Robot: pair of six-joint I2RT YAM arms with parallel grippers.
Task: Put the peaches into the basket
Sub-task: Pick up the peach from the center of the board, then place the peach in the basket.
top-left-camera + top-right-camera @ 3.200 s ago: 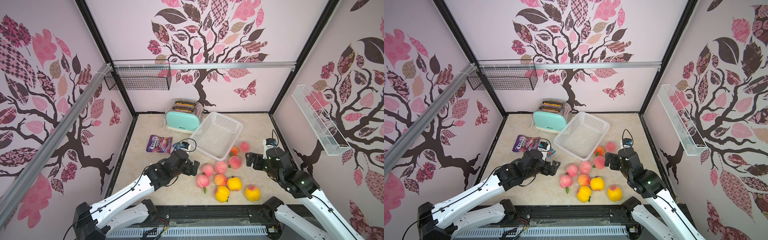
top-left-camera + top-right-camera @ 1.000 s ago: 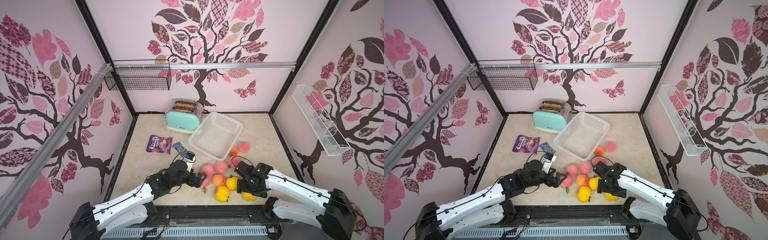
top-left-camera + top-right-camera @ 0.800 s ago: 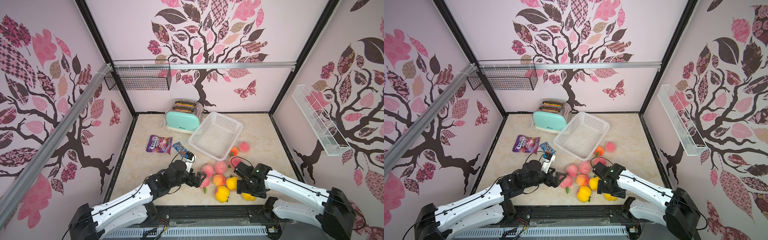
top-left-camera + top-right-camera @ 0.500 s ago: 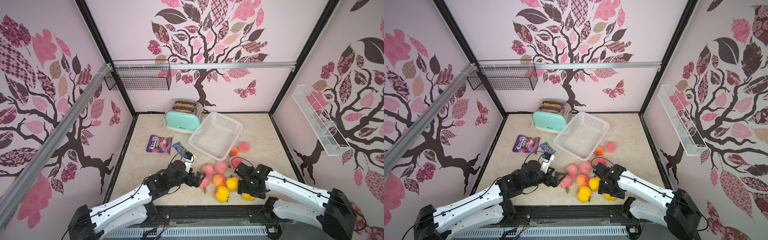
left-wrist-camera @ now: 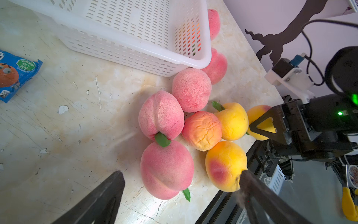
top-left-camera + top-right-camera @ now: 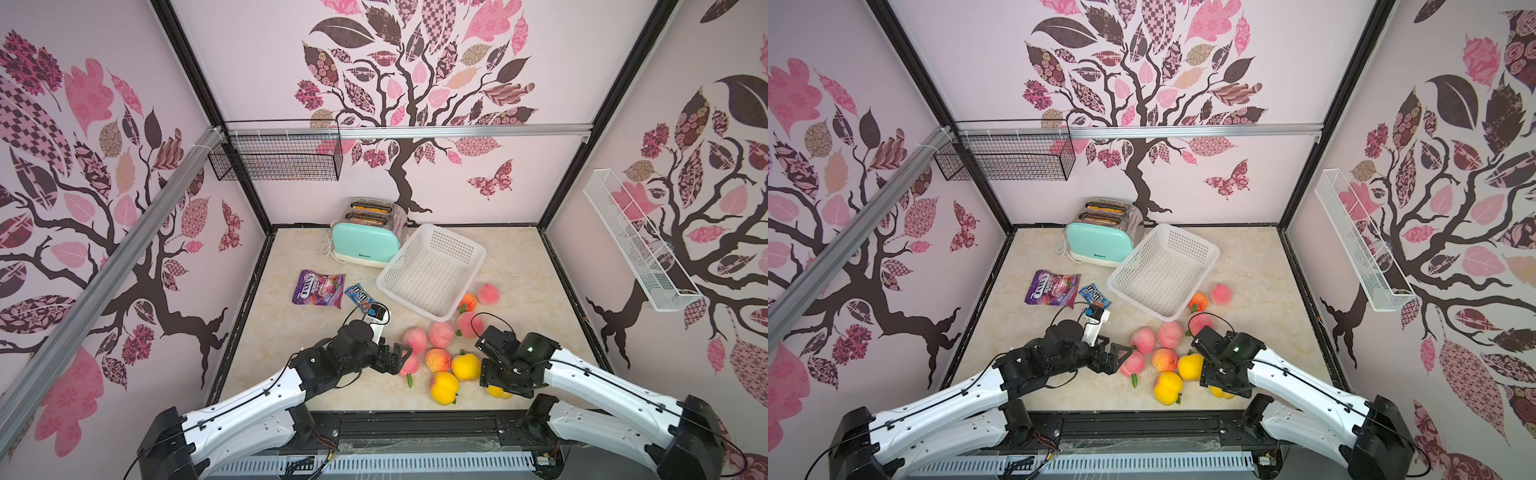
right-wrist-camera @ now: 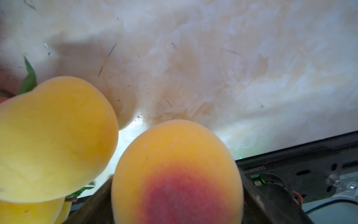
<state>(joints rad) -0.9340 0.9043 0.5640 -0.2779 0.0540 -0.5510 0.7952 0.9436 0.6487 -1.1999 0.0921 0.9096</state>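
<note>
Yellow red-blushed peach (image 7: 177,164) in right pincer (image 7: 177,188), near table's (image 7: 232,67) front edge

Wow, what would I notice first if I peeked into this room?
The pile of pink and yellow peaches at the front of the table, with the empty white basket just behind it, beside a mint toaster. Two robot arms reach in from the front. The left gripper stands open above the pink peaches, and the right gripper straddles a yellow peach.
</note>
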